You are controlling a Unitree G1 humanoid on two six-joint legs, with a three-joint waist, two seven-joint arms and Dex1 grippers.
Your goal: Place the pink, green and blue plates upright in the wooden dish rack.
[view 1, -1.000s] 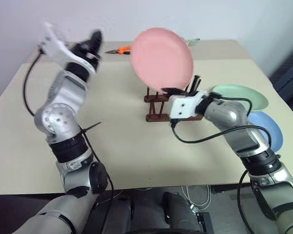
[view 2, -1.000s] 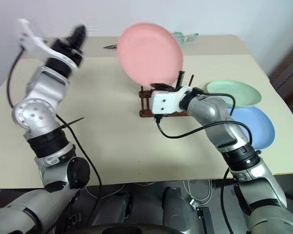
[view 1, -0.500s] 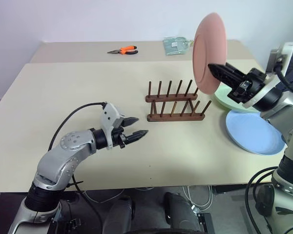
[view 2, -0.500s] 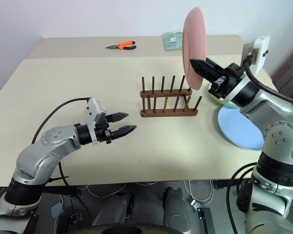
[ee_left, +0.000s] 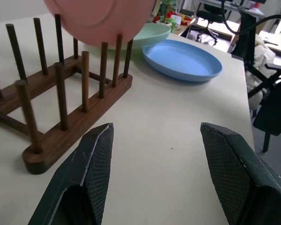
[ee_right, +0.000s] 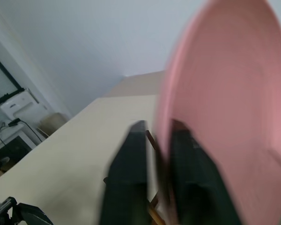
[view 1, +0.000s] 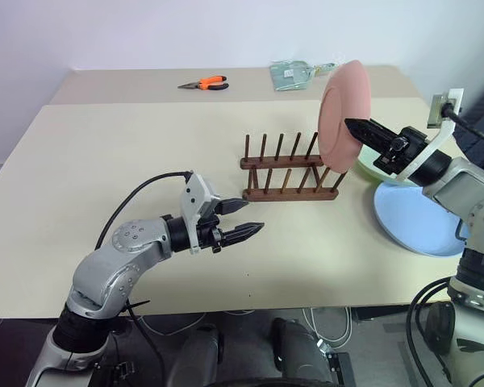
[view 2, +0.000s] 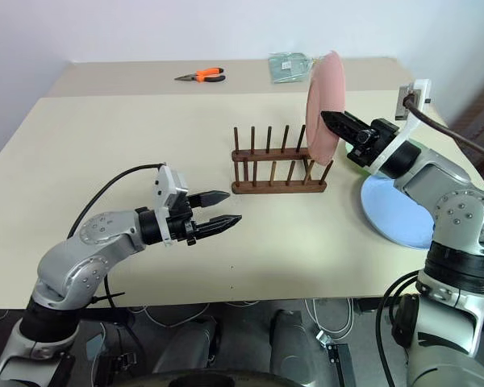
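Observation:
The pink plate (view 1: 339,113) is held on edge, its lower rim at the tops of the pegs at the right end of the wooden dish rack (view 1: 289,174). My right gripper (view 1: 348,123) reaches in from the right. Its fingers (ee_right: 126,173) straddle the plate's rim, closed on it. The green plate (ee_left: 152,35) lies flat to the right of the rack. The blue plate (view 1: 415,219) lies flat nearer the right edge. My left gripper (view 1: 252,217) hovers low in front of the rack, open and empty, pointing toward it.
Orange-handled pliers (view 1: 203,82) and a clear packet (view 1: 293,73) lie on the table's far part. The beige table (view 1: 105,161) spreads wide to the left of the rack. A cable runs along each arm.
The right gripper has brought the pink plate over the rack's right end. The left arm dropped from high at the left to low before the rack.

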